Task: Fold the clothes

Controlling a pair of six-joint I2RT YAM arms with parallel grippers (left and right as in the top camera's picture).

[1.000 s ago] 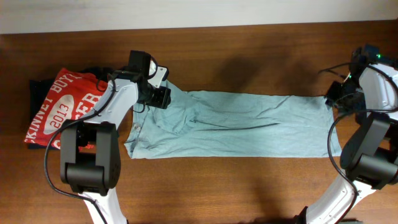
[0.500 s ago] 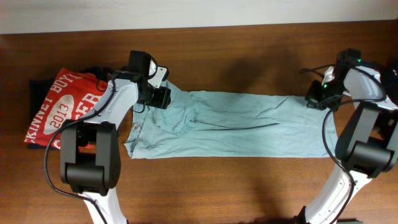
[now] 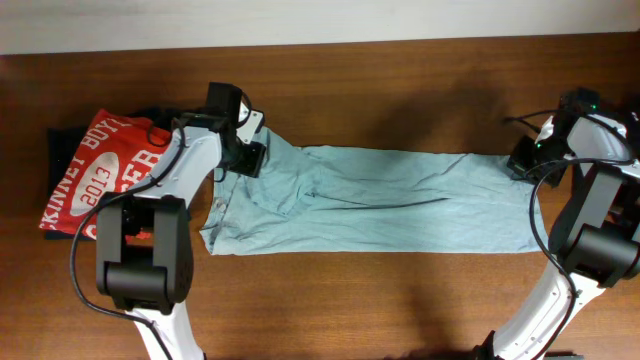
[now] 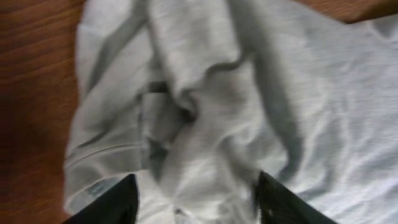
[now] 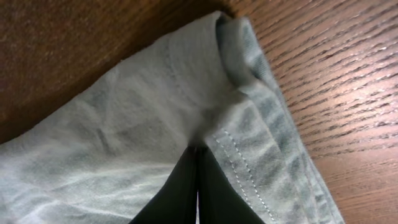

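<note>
**Both claws at the ends of the shirt, one parted, one clenched**

From overhead I see the pale grey-blue t-shirt (image 3: 380,200) stretched out as a long band across the middle of the wooden table (image 3: 400,90), lying left to right between my two arms. The left gripper (image 3: 248,160) sits over the shirt's upper left corner. In its wrist view, the jaws stand apart over a bunched heap of cloth (image 4: 205,106), and I see no fabric pinched between them. The right gripper (image 3: 522,162) is at the shirt's upper right corner. In its wrist view, the fingers (image 5: 186,186) are pressed tight together, their tips at a crease just beside the stitched hem (image 5: 249,162). I cannot tell whether any fabric is caught between them.

The shirt is thin and plain. It is mostly flat along the middle with long shallow creases, and rumpled and folded over at the left end. Left of it, apart from it, lie a red t-shirt (image 3: 100,170) with white lettering and a black garment (image 3: 62,140) beneath.
</note>
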